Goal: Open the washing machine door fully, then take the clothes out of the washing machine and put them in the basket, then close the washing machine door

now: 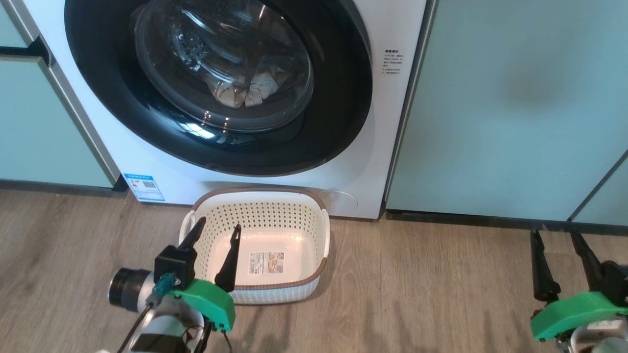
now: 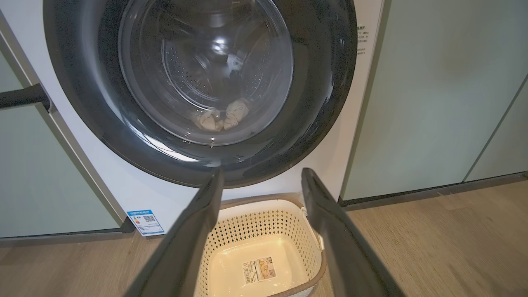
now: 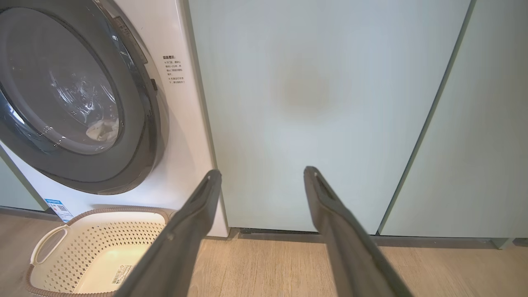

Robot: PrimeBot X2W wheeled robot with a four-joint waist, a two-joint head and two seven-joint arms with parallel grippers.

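The white washing machine stands ahead with its black-rimmed round door closed flat against the front. Through the glass I see pale cream clothes lying at the bottom of the drum, also the clothes in the left wrist view. On the floor right in front sits the cream perforated basket, empty, a label on its bottom. My left gripper hovers open over the basket's near left side. My right gripper stands open far to the right, before the green cabinet.
Pale green cabinet panels flank the machine on the right, and another panel on the left. The floor is wood plank. A blue label sits low on the machine's front left.
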